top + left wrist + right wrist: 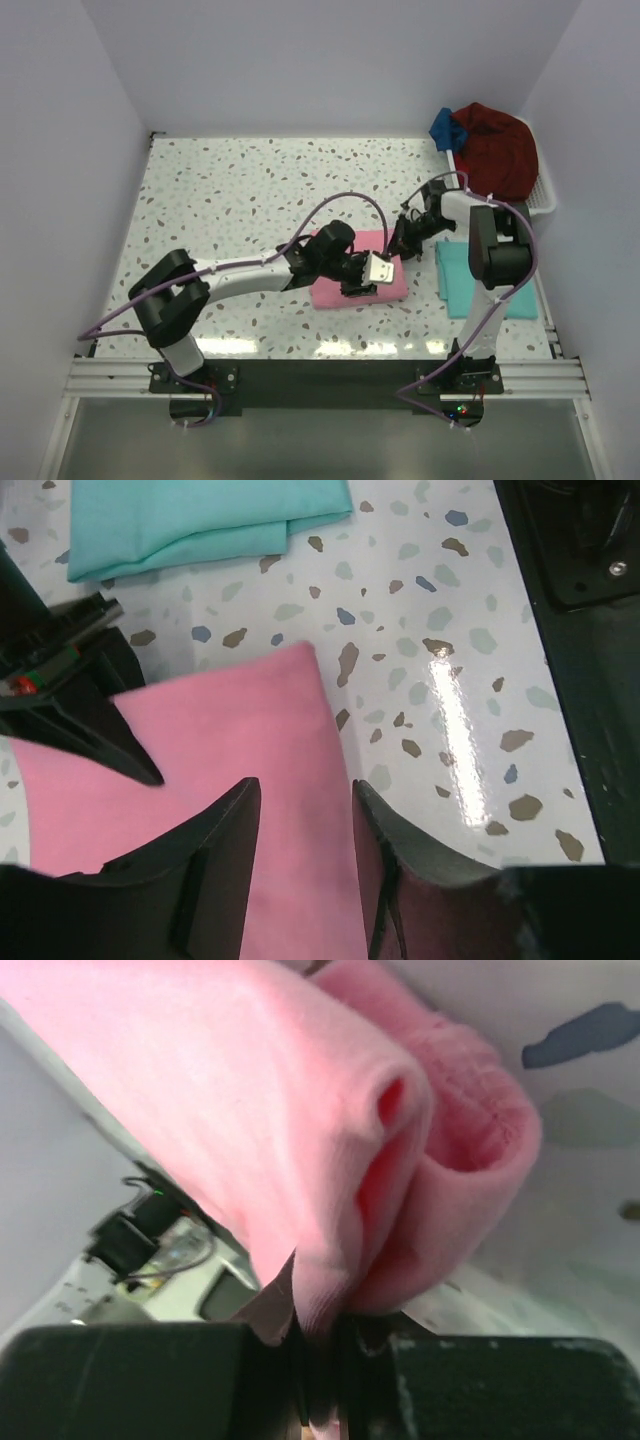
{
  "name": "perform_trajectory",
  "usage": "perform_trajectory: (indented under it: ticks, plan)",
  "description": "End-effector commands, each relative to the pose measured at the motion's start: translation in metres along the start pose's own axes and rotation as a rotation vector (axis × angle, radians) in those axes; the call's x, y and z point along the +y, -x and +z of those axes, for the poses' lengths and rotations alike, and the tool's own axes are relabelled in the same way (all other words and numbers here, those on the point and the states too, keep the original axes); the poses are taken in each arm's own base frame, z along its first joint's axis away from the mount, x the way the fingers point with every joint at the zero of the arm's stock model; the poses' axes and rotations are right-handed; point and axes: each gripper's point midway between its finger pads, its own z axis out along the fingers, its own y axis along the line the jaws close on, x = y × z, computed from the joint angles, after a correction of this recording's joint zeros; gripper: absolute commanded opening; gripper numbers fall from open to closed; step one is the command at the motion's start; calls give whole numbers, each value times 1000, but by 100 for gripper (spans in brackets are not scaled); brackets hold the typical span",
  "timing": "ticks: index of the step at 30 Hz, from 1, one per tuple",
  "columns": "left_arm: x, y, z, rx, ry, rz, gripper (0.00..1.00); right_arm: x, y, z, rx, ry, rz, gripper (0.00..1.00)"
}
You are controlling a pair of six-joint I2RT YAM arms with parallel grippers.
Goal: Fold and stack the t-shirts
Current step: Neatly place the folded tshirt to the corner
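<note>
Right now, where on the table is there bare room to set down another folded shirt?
The far-left table, between its far edge and the pink t-shirt, is bare. Crowded at right: left pincer, right pincer, teal t-shirt, basket.

- Top view: bright, even light from overhead; you get only soft shadows under the arms.
- White glare band on the table near its front edge.
- Left wrist: hard glare streak on the table; teal shirt crisp, left fingers dark, slightly soft.
- Right wrist: pink shirt too close, blurred across your frame; background soft too.
</note>
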Motion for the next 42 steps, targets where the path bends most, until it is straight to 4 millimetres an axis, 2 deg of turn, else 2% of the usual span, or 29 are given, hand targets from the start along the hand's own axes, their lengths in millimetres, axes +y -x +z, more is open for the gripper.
perform_trajectory:
  ticks: [1, 2, 3, 5, 6, 8, 10, 11, 13, 15, 19, 23, 27, 33, 36, 42]
  plan:
    - [-1, 30, -45, -62, -39, -55, 48, -15, -17, -36, 74, -197, -166, 0]
    - [-4, 24, -51, -49, -42, -66, 49, -16, -19, -45, 76, -231, -197, 0]
    - [-1, 27, -67, -52, -18, -65, 51, -23, -19, -54, 81, -287, -258, 0]
    - [1, 18, -80, -31, 20, -65, 59, -26, -31, -71, 91, -349, -268, 0]
    - [8, 20, -93, -30, 64, -60, 60, -30, -35, -76, 101, -372, -326, 0]
    - [12, 15, -103, -11, 98, -53, 67, -42, -39, -88, 105, -454, -344, 0]
    - [18, 9, -114, 27, 140, -40, 73, -45, -40, -101, 84, -490, -341, 0]
    - [18, 5, -116, 39, 149, -36, 75, -44, -39, -106, 80, -506, -351, 0]
    - [22, 2, -124, 49, 190, -24, 87, -42, -36, -123, 42, -565, -381, 0]
    - [18, -1, -129, 51, 202, -14, 93, -36, -37, -137, 4, -589, -427, 0]
    - [12, -13, -134, 61, 224, -3, 94, -35, -42, -160, -54, -652, -492, 0]
    - [9, -18, -140, 68, 242, 20, 95, -25, -41, -180, -126, -687, -537, 0]
    - [10, -20, -146, 80, 270, 39, 100, -24, -39, -202, -155, -752, -559, 0]
    - [11, -24, -150, 84, 296, 58, 100, -27, -56, -233, -141, -833, -572, 0]
    - [9, -25, -150, 76, 301, 69, 100, -22, -64, -245, -178, -831, -569, 0]
    - [5, -30, -150, 73, 301, 90, 100, -16, -72, -257, -250, -833, -571, 0]
